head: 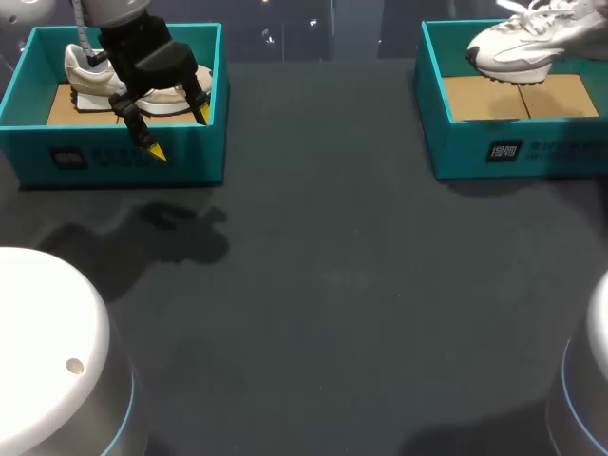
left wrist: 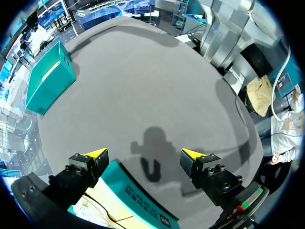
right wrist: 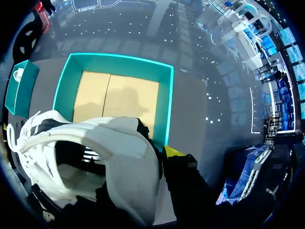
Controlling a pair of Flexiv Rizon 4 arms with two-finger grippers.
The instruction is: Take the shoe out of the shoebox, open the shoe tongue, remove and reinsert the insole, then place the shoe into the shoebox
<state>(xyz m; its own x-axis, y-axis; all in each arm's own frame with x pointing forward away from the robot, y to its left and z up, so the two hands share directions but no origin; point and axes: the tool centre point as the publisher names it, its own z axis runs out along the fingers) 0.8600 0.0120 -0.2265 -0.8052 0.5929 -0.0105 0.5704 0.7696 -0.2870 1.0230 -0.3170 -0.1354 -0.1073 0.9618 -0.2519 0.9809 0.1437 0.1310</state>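
Starting nearest, the left base [head: 47, 351] and the right base [head: 594, 380] flank the dark table [head: 332, 285], and the left arm's shadow [head: 161, 233] falls on the cloth ahead of the left one.

Beyond that, at the far left, stands the left box [head: 123, 157], teal with a cardboard floor. A cream shoe [head: 90, 81] lies in it on its sole, toe toward the right. The left gripper [head: 179, 133] hangs tilted over this box's near wall, its fingers spread wide with nothing between them. In the left wrist view that wall runs under one finger, while the other tip is out over the table.

At the far right stands the right box [head: 513, 152], the same teal, its cardboard floor in view. The white shoe [head: 527, 43] is up in the air over the back part of this box, sole down, apart from the floor. The right wrist view looks past the shoe's opening onto the box beneath it. The right gripper [right wrist: 159, 160] has hold of the white shoe at the rim of that opening. One yellow tip [right wrist: 172, 151] lies against the outside of the rim, and the other finger is hidden by the shoe.
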